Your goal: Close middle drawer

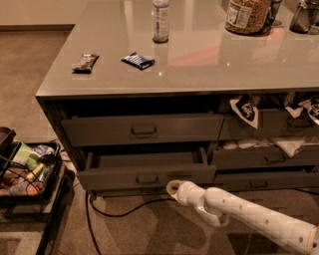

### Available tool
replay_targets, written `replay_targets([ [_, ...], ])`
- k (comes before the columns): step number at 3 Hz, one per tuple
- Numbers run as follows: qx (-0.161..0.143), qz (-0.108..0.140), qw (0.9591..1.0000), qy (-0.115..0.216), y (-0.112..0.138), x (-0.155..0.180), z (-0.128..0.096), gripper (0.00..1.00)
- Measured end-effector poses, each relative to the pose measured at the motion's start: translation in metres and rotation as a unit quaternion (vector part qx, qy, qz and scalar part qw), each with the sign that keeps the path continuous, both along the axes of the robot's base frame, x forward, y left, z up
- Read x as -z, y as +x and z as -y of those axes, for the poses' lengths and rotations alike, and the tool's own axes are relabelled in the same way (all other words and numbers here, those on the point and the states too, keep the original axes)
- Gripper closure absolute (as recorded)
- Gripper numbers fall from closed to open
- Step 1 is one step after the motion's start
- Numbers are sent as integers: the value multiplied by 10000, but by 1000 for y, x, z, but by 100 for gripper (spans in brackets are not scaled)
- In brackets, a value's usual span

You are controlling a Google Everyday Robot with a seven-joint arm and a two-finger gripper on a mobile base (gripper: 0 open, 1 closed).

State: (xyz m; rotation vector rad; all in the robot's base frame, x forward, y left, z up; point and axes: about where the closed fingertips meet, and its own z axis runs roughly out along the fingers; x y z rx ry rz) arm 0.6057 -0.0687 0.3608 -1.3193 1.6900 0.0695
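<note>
The middle drawer (114, 176) is a wide dark grey drawer with a shallow front and a small centred metal handle (147, 178). It stands partly open, and a narrow strip of its bare grey inside (144, 159) shows. My gripper (174, 189) is at the end of the white arm (249, 214) that comes in from the lower right. It sits at the lower edge of the drawer front, just right of the handle.
A taller-fronted drawer (144, 130) sits above. Narrower drawers with white cloths and packets (246, 108) stand ajar at the right. A bottle (160, 20), a jar (247, 15) and two snack bars (85, 62) lie on the countertop (209, 60). A black cart (30, 174) stands at the left, and a cable (114, 213) lies on the floor.
</note>
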Motion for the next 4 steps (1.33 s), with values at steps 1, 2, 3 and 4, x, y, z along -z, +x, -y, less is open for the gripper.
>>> replay_targets([
  [1, 115, 164, 9996, -197, 27, -14, 4, 100],
  [2, 165, 340, 9986, -365, 52, -29, 3, 100],
  [3, 157, 378, 9984, -397, 65, -32, -1, 100],
  [4, -23, 388, 9983, -435, 103, -31, -29, 100],
])
